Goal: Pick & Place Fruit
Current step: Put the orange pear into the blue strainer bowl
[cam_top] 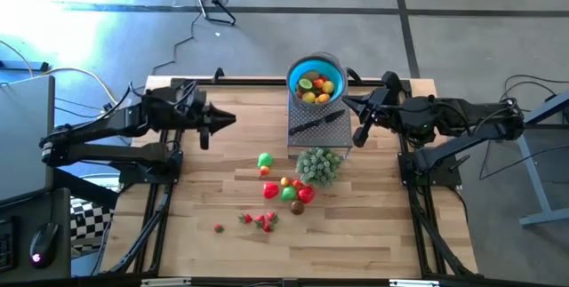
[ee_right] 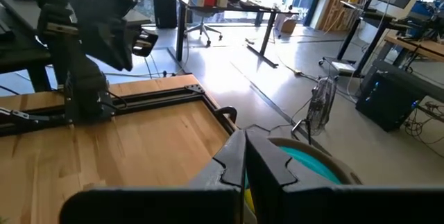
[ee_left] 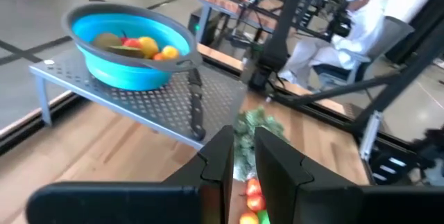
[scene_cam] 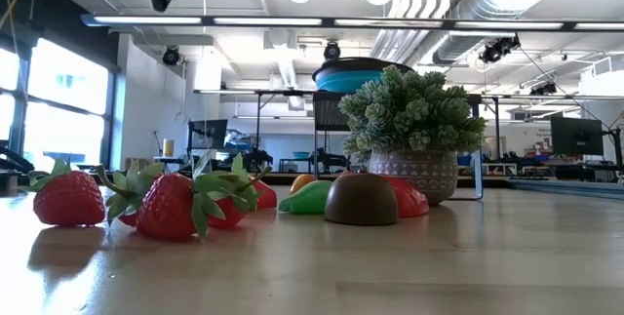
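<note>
Strawberries [scene_cam: 175, 208] foremost on pale wooden table [scene_cam: 390, 266], bright workshop beyond.

Bright throughout — strong bluish-white glare on the floor [cam_top: 53, 3] at upper left in the high view. Daylight from tall windows [scene_cam: 58, 91] and ceiling strip lights [scene_cam: 322, 24] in the low view. Soft sheen on the bench [scene_cam: 390, 266] — near strawberries [scene_cam: 171, 203] slightly blurred.

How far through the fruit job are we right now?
Partly done. Several fruits already lie in the blue bowl on the metal rack. Nothing is in hand: left gripper and right gripper hold nothing, raised near the table's far edge. Left: loose fruits and strawberries on the table.
</note>
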Controlling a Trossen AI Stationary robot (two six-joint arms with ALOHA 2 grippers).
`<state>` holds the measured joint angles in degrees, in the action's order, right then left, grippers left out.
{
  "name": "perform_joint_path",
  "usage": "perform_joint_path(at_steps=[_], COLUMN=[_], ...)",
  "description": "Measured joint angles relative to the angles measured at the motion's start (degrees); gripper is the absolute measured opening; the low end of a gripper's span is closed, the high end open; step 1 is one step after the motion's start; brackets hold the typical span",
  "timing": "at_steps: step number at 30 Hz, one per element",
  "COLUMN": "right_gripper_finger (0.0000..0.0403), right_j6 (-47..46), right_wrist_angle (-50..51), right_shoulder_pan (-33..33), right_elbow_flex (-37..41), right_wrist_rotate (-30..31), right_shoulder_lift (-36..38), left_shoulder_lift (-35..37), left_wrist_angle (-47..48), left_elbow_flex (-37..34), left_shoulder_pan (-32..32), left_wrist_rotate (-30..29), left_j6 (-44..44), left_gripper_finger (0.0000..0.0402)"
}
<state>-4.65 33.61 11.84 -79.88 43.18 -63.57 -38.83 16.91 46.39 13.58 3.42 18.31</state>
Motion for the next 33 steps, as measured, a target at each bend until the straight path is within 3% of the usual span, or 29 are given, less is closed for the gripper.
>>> perform_joint_path(at_steps=[9,19,33], right_gripper_finger=[0.0004,0.0004,0.0004], right_j6=[1.35,1.45,2.79], right_wrist_angle=[0.0,0.02,0.0], right_shoulder_pan=[0.06,0.04,0.04], right_elbow_flex=[0.0,0.0,-0.01], right_wrist_rotate=[-3.67,-11.83,-11.68], right_shoulder_lift=[0.02,0.02,-0.5], left_shoulder_lift=[0.08,-1.42,-1.96], left_wrist_angle=[0.32,0.43,1.71], left_elbow_flex=[-0.31,-0.33,-0.33], left_shoulder_pan=[-0.5,-0.5,-0.5], left_wrist_rotate=[-0.13,-0.11,0.06], left_j6=[0.0,0.01,0.02], left_gripper_finger=[0.0055,0.0055,0.0055])
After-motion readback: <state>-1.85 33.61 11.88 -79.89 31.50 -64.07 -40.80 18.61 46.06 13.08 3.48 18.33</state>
